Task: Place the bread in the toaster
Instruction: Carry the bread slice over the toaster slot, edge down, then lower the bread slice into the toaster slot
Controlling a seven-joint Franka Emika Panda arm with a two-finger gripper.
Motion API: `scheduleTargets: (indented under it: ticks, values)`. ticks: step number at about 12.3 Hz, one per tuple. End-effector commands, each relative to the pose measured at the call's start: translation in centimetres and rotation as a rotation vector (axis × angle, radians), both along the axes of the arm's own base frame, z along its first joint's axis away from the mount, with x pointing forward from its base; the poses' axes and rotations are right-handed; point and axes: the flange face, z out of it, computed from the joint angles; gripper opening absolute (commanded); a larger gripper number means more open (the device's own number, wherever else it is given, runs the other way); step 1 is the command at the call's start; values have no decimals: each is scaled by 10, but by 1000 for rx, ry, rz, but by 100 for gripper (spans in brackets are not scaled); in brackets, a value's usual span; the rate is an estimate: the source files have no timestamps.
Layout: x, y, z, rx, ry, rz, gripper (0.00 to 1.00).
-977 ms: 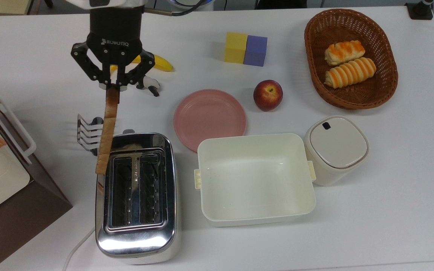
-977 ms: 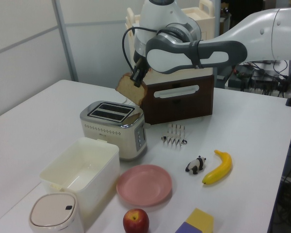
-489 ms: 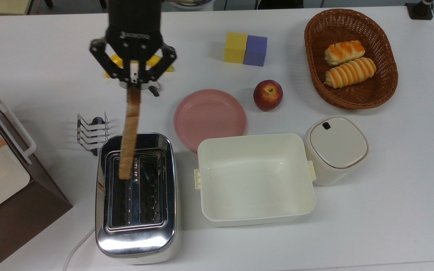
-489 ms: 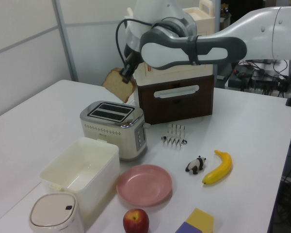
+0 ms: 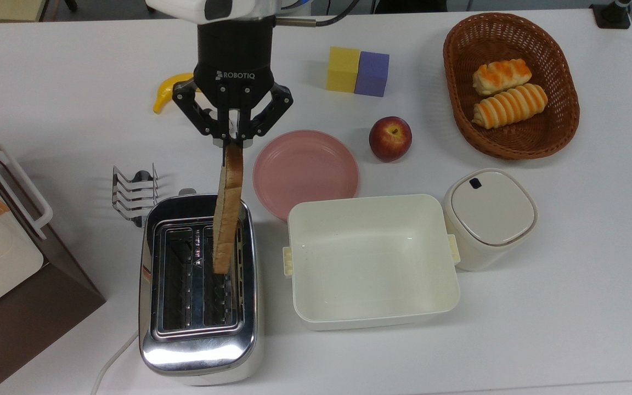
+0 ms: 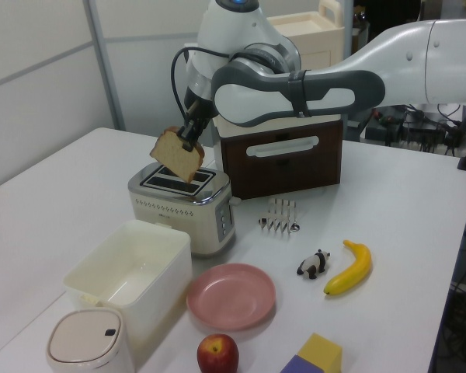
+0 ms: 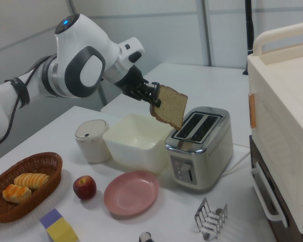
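While the bread (image 5: 227, 214) is gripped by its crust edge in the closed gripper (image 5: 232, 141), it is held in the air above the toaster (image 5: 198, 291), over the slot on the top view's right. Seen there, the pink plate (image 5: 306, 170) lies at the toaster's two o'clock. Pickup is done; alignment, lowering and release are judged to be left.
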Motion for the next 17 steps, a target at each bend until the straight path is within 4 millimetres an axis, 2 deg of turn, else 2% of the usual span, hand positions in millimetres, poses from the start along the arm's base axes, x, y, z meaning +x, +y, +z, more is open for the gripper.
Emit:
scheduleTargets:
  ticks: [1,10,11,12,13,14,15,16,17]
  values:
    - [8,-8,-8,22,-4,-17,0]
    - [19,-12,-49,8,54,-12,0]
    - [18,-13,-53,5,63,-12,6]
    - [18,-15,-54,7,66,-16,52]
    - [18,-15,-54,3,65,-14,74]
    - [18,-15,-53,1,63,-13,84]
    - [18,-19,-52,-2,64,-14,89]
    - [18,-22,-51,-5,63,-13,94]
    - [18,-23,-51,-3,62,-12,93]
